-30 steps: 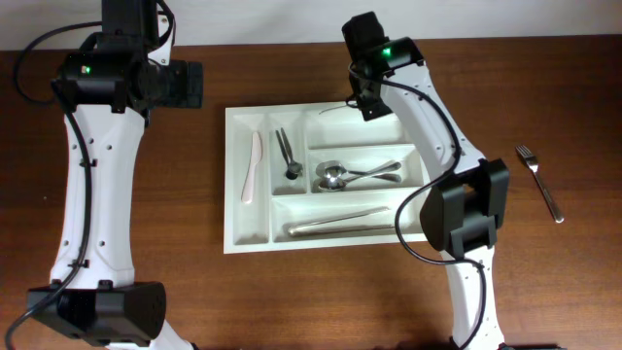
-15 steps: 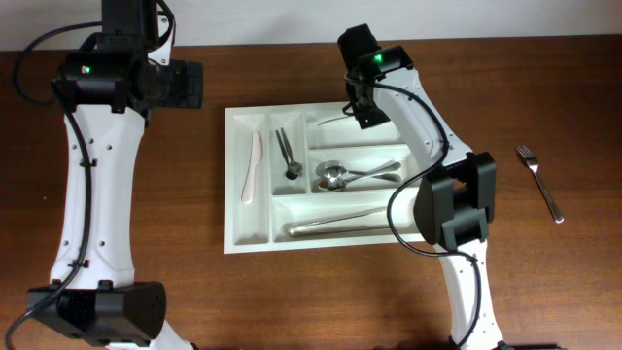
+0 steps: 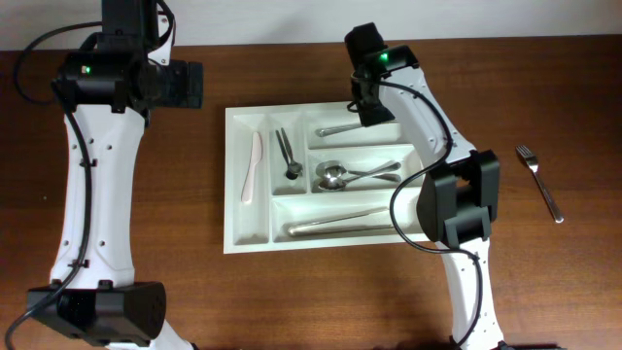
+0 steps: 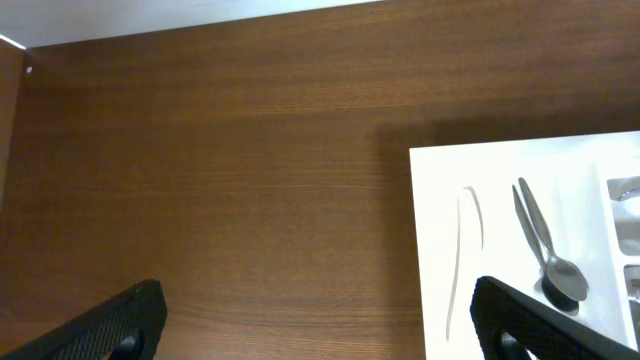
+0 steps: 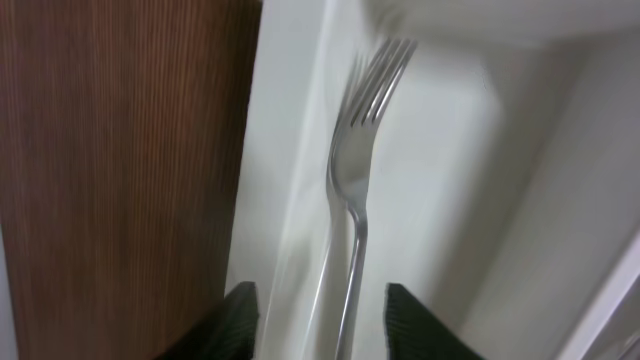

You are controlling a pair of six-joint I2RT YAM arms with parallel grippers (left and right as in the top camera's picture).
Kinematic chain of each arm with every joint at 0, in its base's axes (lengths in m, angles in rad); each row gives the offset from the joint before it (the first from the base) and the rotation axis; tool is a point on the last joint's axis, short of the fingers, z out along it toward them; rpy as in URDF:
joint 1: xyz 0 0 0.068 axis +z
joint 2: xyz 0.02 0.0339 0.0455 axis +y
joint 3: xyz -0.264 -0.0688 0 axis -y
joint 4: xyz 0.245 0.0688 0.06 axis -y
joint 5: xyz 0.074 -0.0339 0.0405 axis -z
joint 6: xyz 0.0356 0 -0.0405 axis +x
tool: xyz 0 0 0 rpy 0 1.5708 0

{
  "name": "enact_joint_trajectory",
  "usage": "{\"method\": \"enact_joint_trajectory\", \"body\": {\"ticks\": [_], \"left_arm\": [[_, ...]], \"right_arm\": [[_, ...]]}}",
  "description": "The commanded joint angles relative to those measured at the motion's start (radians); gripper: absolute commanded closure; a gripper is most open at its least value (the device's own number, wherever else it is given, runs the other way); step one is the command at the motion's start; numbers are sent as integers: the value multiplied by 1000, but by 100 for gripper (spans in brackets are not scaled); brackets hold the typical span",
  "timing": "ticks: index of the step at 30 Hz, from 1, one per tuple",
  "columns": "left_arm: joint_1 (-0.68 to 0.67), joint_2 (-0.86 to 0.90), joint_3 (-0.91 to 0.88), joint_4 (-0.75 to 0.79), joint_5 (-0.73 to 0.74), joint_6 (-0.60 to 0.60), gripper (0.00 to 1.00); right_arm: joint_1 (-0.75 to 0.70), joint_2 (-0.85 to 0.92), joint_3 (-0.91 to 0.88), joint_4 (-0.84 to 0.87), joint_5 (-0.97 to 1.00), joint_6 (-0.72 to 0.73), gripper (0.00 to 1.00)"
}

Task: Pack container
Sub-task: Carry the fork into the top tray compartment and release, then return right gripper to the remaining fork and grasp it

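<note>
The white cutlery tray (image 3: 235, 194) lies mid-table. It also shows in the left wrist view (image 4: 500, 190) and the right wrist view (image 5: 450, 200). A metal fork (image 3: 337, 128) lies in its top long compartment. My right gripper (image 3: 374, 109) hovers over the fork's handle end. In the right wrist view the fork (image 5: 352, 190) runs between the open jaws (image 5: 322, 320) without touching them. My left gripper (image 3: 187, 85) is open and empty over bare table, left of the tray's far corner; its jaws (image 4: 320, 330) frame wood.
The tray also holds a white knife (image 3: 253, 165), a small spoon (image 3: 290, 160), two spoons (image 3: 355, 175) and two long metal pieces (image 3: 340, 224). Another fork (image 3: 539, 182) lies on the table at the right.
The fork, held tilted above the tray's top compartment before, now lies flat in it. My right gripper has shifted slightly right. The left arm has not moved.
</note>
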Motion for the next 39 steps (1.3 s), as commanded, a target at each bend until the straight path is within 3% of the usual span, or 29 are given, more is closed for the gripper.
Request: {"method": "enact_joint_trajectory", "body": {"ticks": [1,8,13,19,23,27,32,34,39], "left_arm": [[2,-6,8,-1,-6,-13,1],[2,-6,8,-1,-6,-13,1],[2,-6,8,-1,-6,-13,1],[2,-6,8,-1,-7,-13,1],[2,-6,8,-1,-6,-13,1],[2,-6,8,-1,-6,-14,1],[2,-6,8,-1,-7,-13,1],[2,-6,8,-1,-7,-13,1],[2,-6,8,-1,-6,-13,1]], "right_arm": [[-43,-14,0,2,-8,8,52],[-152,-95,1,-34,-6,4,46],[-274,-150,1,-157,55,2,42],[-425,-160,1,-237,51,-243,42],[-514,-160,0,-284,57,-329,42],[-610,-160,0,-292,80,-603,42],[-721,-160,0,-289,108,-1152,42],[-751,-160,0,-286,105,-1344,48],[-792,-159,0,-282,61,-1710,51]]}}
